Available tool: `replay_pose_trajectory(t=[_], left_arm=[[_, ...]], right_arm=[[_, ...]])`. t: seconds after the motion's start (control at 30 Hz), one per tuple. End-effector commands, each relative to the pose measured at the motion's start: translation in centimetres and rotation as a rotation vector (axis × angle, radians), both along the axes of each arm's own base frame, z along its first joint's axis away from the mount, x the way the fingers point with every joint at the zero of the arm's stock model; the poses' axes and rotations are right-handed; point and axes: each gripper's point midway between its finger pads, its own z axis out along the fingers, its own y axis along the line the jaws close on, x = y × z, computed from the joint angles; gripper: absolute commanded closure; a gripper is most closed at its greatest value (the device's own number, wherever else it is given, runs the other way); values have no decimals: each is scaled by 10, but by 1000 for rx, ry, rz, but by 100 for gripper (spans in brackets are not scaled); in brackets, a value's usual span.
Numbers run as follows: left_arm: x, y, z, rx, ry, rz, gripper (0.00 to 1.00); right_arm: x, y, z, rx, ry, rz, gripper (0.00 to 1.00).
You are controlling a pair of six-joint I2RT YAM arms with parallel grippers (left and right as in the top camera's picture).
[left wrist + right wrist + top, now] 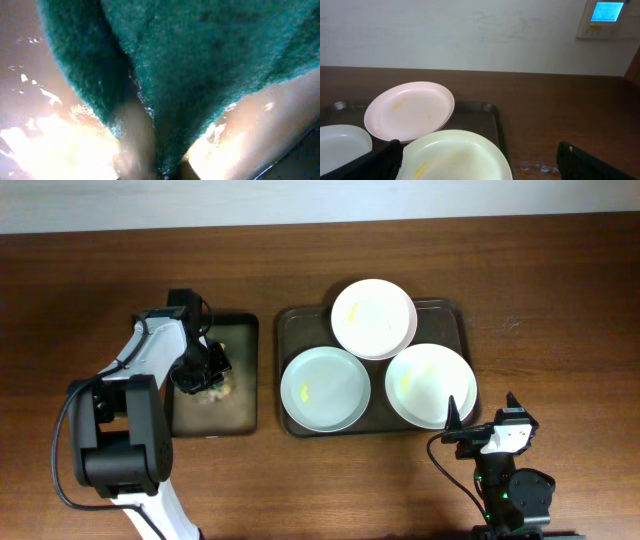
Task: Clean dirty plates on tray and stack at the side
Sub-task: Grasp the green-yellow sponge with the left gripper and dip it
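Note:
Three white plates lie on the dark brown tray (290,316): one at the back (373,318), one at the front left (325,388), one at the front right (430,384), each with a faint yellow smear. My left gripper (200,376) is down on the small black tray (245,360), shut on a green scouring pad (200,60) that fills the left wrist view. My right gripper (482,406) stands open at the brown tray's front right corner, over the near plate's (455,155) edge, with nothing in it. In the right wrist view the back plate (410,111) sits behind it.
The small black tray holds a wet, foamy patch (215,392) under the left gripper. Bare brown tabletop (560,330) lies to the right of the brown tray and along the back. A wall rises behind the table (480,35).

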Motion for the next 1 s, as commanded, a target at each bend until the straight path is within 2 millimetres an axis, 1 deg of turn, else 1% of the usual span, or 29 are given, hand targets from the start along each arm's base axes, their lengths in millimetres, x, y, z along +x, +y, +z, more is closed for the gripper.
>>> replay_pose_trajectory(t=[0.0,0.03,0.07,0.1,0.3,0.43,0.47,0.5,0.53,0.57,0.6,0.63,0.67,0.77,0.87,0.9,0.93,0.97], left_arm=[[5,0,-2,-5,-10,1,100],[8,0,-3,-2,-21,0,77],[11,0,-2,-2,-33,0,34],[17,1,-2,4,-58,1,1],[39,28,-1,156,-146,9,1],[39,28,-1,160,-149,10,2],[39,28,-1,160,-147,10,9],[39,28,-1,160,-147,10,23],[38,28,-1,160,-145,10,36],[38,28,-1,160,-144,9,63],[37,28,-1,159,-141,9,80],[37,28,-1,156,-140,9,93],[37,27,-1,156,-138,8,100],[34,27,0,156,-124,8,100],[33,27,7,156,-107,6,100],[34,27,10,156,-105,6,80],[34,28,10,156,-105,6,37],[34,27,10,156,-104,6,10]], right_arm=[[0,-2,-3,3,5,-10,1],[0,-2,-3,3,5,-10,1],[0,-2,-3,3,5,-10,2],[0,-2,-3,3,5,-10,2],[0,-2,-3,3,5,-10,2],[0,-2,-3,3,5,-10,2],[0,-2,-3,3,5,-10,2],[0,-2,-3,3,5,-10,1],[0,-2,-3,3,5,-10,2],[0,-2,-3,3,5,-10,2],[0,-2,-3,3,5,-10,1],[0,-2,-3,3,5,-10,2],[0,-2,-3,3,5,-10,2],[0,-2,-3,3,5,-10,1],[0,-2,-3,3,5,-10,2],[0,-2,-3,3,5,-10,2],[0,-2,-3,3,5,-10,2],[0,-2,-3,3,5,-10,2]])
